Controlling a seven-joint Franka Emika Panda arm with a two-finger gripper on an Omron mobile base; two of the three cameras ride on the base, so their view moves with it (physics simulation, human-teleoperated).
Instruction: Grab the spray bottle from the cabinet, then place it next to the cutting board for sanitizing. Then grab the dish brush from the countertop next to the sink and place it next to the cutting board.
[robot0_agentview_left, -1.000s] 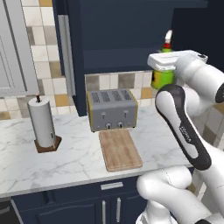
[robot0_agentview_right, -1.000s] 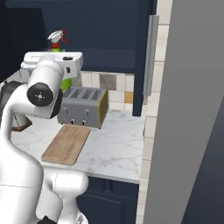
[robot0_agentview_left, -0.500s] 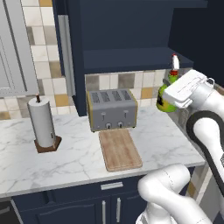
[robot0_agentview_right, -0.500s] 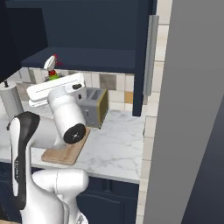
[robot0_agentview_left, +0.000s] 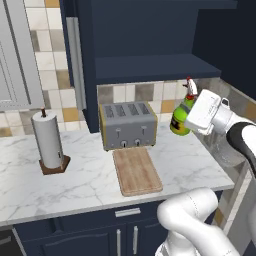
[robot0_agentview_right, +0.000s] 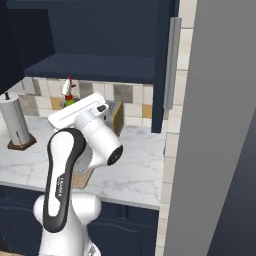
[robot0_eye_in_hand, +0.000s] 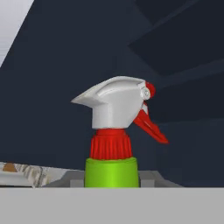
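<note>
Currently, in the left base view, the spray bottle (robot0_agentview_left: 181, 119) is held at the gripper (robot0_agentview_left: 192, 116), tilted, in the air above the countertop (robot0_agentview_left: 190, 160) to the right of the toaster (robot0_agentview_left: 127, 125) and cutting board (robot0_agentview_left: 137, 171). In the right base view, the nozzle (robot0_agentview_right: 68, 86) is seen above the white hand. In the hand view, the green neck (robot0_eye_in_hand: 111, 172) is seen, and the jaws are judged clamped on the body below it. A light, rigid, smooth plastic bottle is expected; the grip is best kept on the body, not the trigger.
</note>
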